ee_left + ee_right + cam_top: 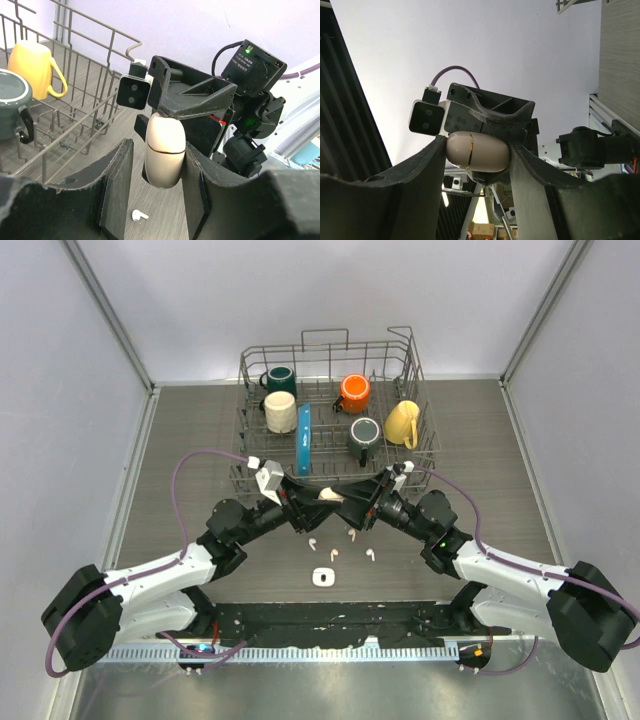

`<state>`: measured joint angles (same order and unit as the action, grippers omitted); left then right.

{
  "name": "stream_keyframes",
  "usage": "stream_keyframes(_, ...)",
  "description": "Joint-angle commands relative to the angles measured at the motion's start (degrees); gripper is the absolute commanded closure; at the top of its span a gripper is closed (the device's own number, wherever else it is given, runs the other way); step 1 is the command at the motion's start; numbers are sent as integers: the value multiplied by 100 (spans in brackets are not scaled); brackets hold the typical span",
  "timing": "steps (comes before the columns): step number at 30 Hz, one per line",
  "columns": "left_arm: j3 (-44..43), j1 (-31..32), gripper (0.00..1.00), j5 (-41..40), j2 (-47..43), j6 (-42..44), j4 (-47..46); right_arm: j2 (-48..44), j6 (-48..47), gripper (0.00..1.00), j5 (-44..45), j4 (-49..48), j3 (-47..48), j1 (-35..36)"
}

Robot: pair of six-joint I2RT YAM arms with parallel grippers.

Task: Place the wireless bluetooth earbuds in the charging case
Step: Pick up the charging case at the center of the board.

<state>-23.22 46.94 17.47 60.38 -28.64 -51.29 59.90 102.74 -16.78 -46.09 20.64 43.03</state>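
Observation:
A closed pale beige charging case (328, 496) with a gold seam hangs above the table between both grippers. My right gripper (347, 502) is shut on it end to end; in the right wrist view (477, 150) both fingers touch the case (485, 156). My left gripper (312, 504) is open around the case (164, 155); in the left wrist view (160, 152) one finger touches it and a gap shows at the other. Several earbuds lie loose on the table: (312, 540), (334, 553), (351, 534), (370, 554). One white earbud (140, 215) shows below the case.
A small white square object (322, 577) lies near the front edge. A wire dish rack (250, 475) stands at the back with a dark green mug (279, 378), cream mug (281, 412), orange mug (354, 393), grey mug (364, 437), yellow mug (402, 423) and a blue item (304, 452).

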Motion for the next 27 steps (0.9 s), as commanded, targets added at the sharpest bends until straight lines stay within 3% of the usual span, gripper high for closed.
stream_keyframes(1, -60, 52, 54, -139, 9, 104, -531, 57, 229, 90, 52, -656, 1, 31)
stream_keyframes(27, -156, 228, 62, -385, 88, 236, -619, 66, 299, 90, 25, -735, -104, 30)
